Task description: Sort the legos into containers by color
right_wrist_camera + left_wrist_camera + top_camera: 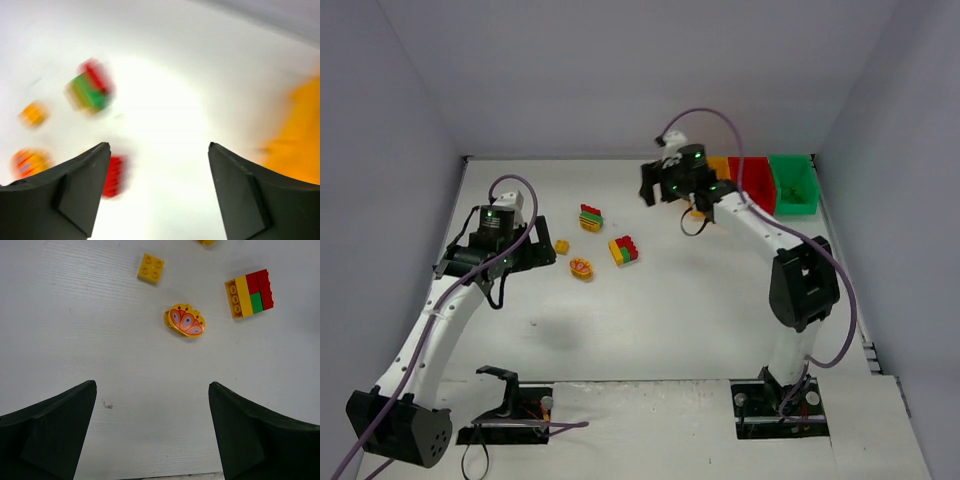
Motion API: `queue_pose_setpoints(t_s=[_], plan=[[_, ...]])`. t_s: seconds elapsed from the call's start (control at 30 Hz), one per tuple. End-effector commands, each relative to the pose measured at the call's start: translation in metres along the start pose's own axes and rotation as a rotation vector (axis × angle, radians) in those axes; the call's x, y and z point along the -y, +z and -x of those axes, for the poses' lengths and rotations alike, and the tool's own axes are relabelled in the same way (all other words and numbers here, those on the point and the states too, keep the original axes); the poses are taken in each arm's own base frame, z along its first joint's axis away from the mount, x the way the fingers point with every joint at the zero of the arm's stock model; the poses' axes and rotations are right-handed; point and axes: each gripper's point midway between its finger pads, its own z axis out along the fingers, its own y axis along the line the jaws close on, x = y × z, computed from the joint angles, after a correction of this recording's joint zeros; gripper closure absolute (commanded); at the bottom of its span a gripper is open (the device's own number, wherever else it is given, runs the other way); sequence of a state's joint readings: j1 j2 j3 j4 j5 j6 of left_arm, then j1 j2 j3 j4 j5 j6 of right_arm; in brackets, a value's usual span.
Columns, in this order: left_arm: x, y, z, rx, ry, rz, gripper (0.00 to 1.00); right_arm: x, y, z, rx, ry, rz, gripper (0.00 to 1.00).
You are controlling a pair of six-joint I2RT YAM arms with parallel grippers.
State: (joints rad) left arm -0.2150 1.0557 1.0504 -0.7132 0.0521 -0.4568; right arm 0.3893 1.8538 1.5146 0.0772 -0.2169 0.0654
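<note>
The legos lie on the white table: a red-green-yellow stack (pixel 591 217), a yellow-red-green stack (pixel 623 250), a small yellow brick (pixel 562 246) and a rounded yellow piece with an orange pattern (pixel 581 268). My left gripper (pixel 542 256) is open and empty, left of them. Its wrist view shows the yellow brick (pixel 151 268), the patterned piece (pixel 184 321) and the stack (pixel 249 292) ahead of the gripper (pixel 152 386). My right gripper (pixel 650 188) is open and empty above the table. The right wrist view is blurred and shows a red brick (pixel 114 176) beside the left finger (pixel 85 185). The yellow-orange bin (pixel 720 166), red bin (pixel 753 181) and green bin (pixel 792 185) stand at the back right.
Grey walls close the table at the back and both sides. A small yellow thing (pixel 697 212) shows under the right arm. The yellow-orange bin also shows as a blur in the right wrist view (pixel 300 135).
</note>
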Motion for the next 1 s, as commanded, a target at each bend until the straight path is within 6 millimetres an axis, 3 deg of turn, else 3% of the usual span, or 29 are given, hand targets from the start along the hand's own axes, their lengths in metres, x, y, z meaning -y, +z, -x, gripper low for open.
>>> queue_pose_setpoints(t_s=[0.0,0.13,0.23,0.3,0.37,0.5,0.7,0.77,0.87,0.97], plan=[[0.01,-0.02,0.029,0.107,0.011,-0.036,0.13,-0.09,0.0,-0.02,-0.032,-0.097,0.221,0.22],[0.005,-0.031,0.023,0.111,0.007,-0.022,0.13,-0.159,0.011,-0.059,-0.108,-0.164,0.362,0.11],[-0.001,-0.038,0.017,0.109,-0.001,-0.007,0.13,-0.189,0.019,-0.082,-0.148,-0.199,0.404,0.07],[-0.002,-0.043,0.012,0.106,-0.009,-0.006,0.14,-0.203,0.022,-0.09,-0.159,-0.218,0.426,0.06],[-0.003,-0.048,0.009,0.108,-0.015,-0.009,0.13,-0.217,0.032,-0.114,-0.196,-0.271,0.437,0.05],[-0.006,-0.055,0.003,0.105,-0.024,-0.006,0.13,-0.233,0.043,-0.141,-0.237,-0.303,0.461,0.06],[-0.01,-0.062,-0.005,0.101,-0.038,0.0,0.13,-0.253,0.055,-0.16,-0.25,-0.36,0.465,0.14],[-0.01,-0.063,-0.007,0.097,-0.045,0.001,0.13,-0.255,0.057,-0.16,-0.251,-0.358,0.464,0.22],[-0.011,-0.065,-0.009,0.101,-0.054,-0.001,0.13,-0.255,0.06,-0.161,-0.247,-0.359,0.448,0.48],[-0.011,-0.065,-0.009,0.101,-0.057,-0.001,0.13,-0.248,0.057,-0.14,-0.205,-0.365,0.405,0.95]])
